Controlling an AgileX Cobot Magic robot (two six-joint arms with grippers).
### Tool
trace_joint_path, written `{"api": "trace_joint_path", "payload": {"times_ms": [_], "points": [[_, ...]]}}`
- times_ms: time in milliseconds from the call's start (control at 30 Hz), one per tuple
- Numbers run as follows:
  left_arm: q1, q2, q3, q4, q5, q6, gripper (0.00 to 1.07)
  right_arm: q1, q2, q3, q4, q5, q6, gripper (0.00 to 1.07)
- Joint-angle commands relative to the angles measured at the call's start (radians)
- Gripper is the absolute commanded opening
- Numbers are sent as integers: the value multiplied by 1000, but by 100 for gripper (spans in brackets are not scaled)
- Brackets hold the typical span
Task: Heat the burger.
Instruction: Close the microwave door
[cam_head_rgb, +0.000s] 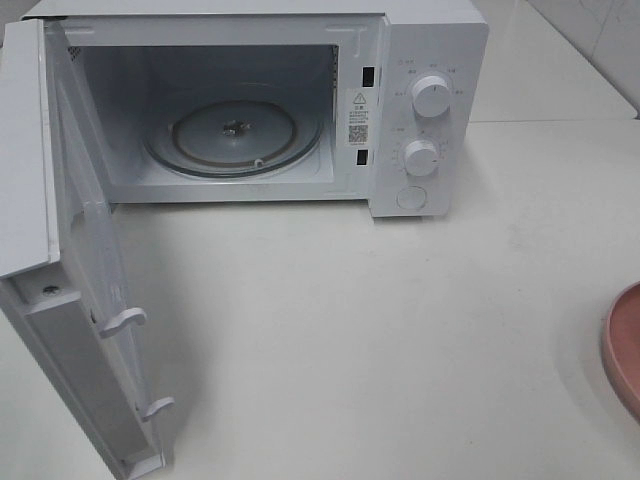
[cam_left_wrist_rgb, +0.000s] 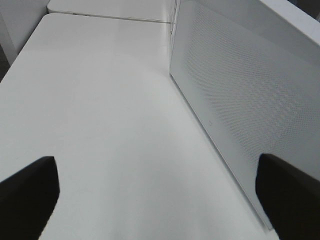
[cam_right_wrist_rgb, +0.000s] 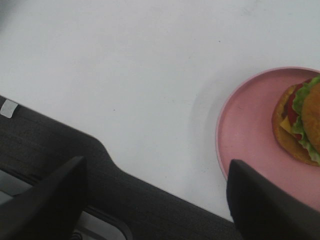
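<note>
The burger (cam_right_wrist_rgb: 306, 125) shows only in the right wrist view. It has a golden bun, green lettuce, red tomato and yellow cheese, rests on a pink plate (cam_right_wrist_rgb: 245, 132), and is cut off by the frame edge. My right gripper (cam_right_wrist_rgb: 156, 162) is open and empty, hovering beside the plate over the table's edge. My left gripper (cam_left_wrist_rgb: 156, 160) is open wide above bare table, next to the microwave's open door (cam_left_wrist_rgb: 240, 90). Neither gripper appears in the exterior high view, where only the plate's rim (cam_head_rgb: 625, 340) shows at the far right.
The white microwave (cam_head_rgb: 425, 50) stands at the back with its door (cam_head_rgb: 80, 300) swung out to the left. A glass turntable (cam_head_rgb: 235, 135) lies in the cavity, and two knobs (cam_head_rgb: 431, 96) are on the right panel. A dark strip (cam_right_wrist_rgb: 75, 150) borders the table.
</note>
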Motion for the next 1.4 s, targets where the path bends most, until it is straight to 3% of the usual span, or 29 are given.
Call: {"api": "trace_joint_path", "payload": {"times_ms": [33, 133, 200, 467, 767, 1400], "points": [[1, -5, 1, -5, -14, 1, 100, -99, -65, 28, 8, -17, -58, 76], [1, -5, 1, -5, -14, 1, 100, -117, -85, 33, 9, -23, -67, 76], [1, -5, 1, -5, -14, 1, 100, -199, -168, 41, 41, -50, -122, 76], [1, -5, 1, -5, -14, 1, 100, -339, -333, 75, 128, -101, -214, 76], [1, -5, 1, -5, -14, 1, 100, -492, -448, 75, 128, -100, -216, 76], [1, -5, 1, -5, -14, 1, 100, -570, -448, 75, 130, -100, -216, 76]]}}
